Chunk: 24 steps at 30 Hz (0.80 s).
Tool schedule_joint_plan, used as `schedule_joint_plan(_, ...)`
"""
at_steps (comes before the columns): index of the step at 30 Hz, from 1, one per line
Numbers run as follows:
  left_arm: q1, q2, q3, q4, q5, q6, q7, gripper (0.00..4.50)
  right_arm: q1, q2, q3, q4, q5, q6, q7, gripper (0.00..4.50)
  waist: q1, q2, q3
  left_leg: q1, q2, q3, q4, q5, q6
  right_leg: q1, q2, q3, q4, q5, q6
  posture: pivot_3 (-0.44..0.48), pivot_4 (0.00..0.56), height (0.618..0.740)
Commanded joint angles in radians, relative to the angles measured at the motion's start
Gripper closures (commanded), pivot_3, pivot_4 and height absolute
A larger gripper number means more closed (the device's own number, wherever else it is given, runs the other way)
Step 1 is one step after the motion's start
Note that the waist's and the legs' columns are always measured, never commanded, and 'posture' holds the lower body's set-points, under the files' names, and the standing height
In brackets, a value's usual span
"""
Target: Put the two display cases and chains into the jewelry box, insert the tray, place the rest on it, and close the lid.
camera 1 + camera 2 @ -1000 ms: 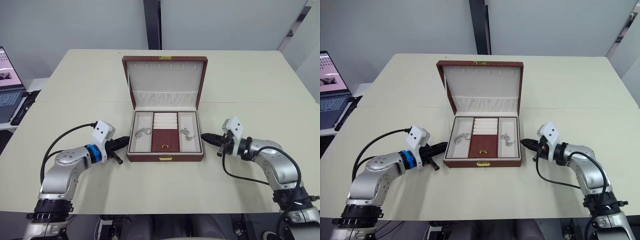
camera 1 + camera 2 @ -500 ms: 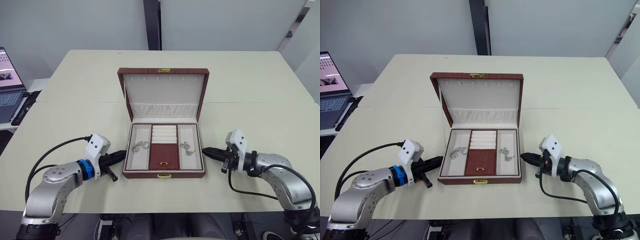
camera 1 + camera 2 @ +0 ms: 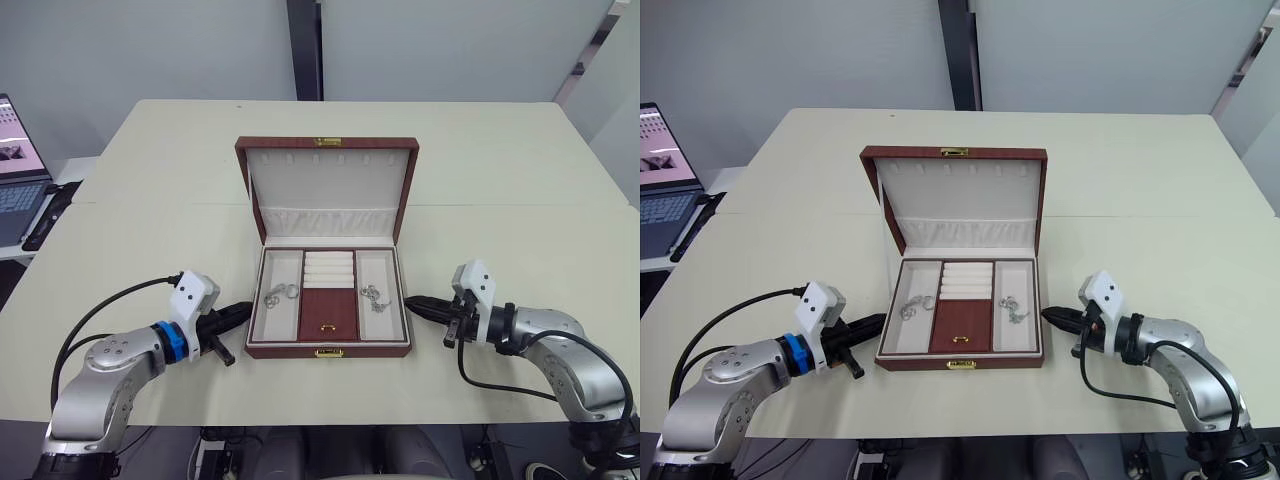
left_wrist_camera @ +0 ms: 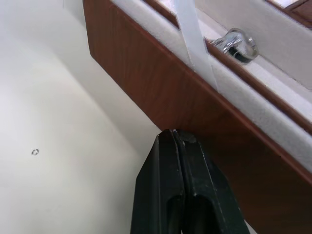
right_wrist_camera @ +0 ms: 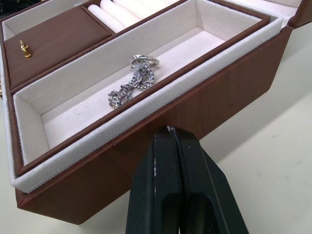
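The brown jewelry box [image 3: 290, 350] stands open at the table's middle, its lid [image 3: 330, 180] upright. The cream tray [image 3: 302, 290] sits inside it. A silver piece of chain links [image 3: 280, 293] lies in its left compartment and another [image 5: 131, 80] in the right one. Whether these are the task's chains I cannot tell. The display cases are hidden. My left gripper [image 3: 235, 315] is shut and empty, its tips against the box's left wall. Shut and empty too, my right gripper [image 3: 415, 303] points at the right wall, its tips against it.
A laptop [image 3: 15, 165] and a black object [image 3: 45, 215] lie beyond the table's left edge. White ring rolls [image 3: 330, 268] and a brown flap with a gold handle [image 3: 328, 310] fill the tray's middle. A tiny ring [image 4: 35, 151] lies on the table by my left gripper.
The box and both grippers have moved toward me, so they sit lower in the picture than a second ago. Relative to the box, both shut grippers keep their places.
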Motion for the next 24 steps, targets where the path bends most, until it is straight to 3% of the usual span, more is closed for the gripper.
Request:
schedule_joint_plan(1,0.023,-0.02,0.093,-0.044,-0.05,-0.126,-0.028,4.5,-0.025,-0.018,-0.069,0.013,0.04,-0.039,0.009,4.48,0.001,0.0,0.0,0.0,0.0,0.0,0.0,0.0,0.0,0.0,0.0,0.0,0.0,0.0,0.0,0.0,0.15,0.74)
schedule_joint_plan(16,0.504,-0.097,0.484,-0.463,-0.407,-0.241,-0.092,4.5,-0.244,-0.061,-0.093,0.365,-0.002,-0.235,0.097,4.48,-0.002,-0.001,0.0,0.002,0.0,0.001,0.0,0.0,0.0,0.002,0.0,0.001,-0.001,0.0,-0.001,0.0,0.15,0.74)
schedule_joint_plan(24,0.686,-0.167,0.549,-0.63,-0.484,-0.262,-0.034,4.5,-0.437,-0.003,-0.063,0.55,-0.025,-0.311,0.114,4.48,-0.003,-0.001,0.001,0.002,0.0,0.001,0.0,0.0,0.0,0.003,0.001,0.001,-0.003,0.0,-0.001,0.0,0.15,0.74)
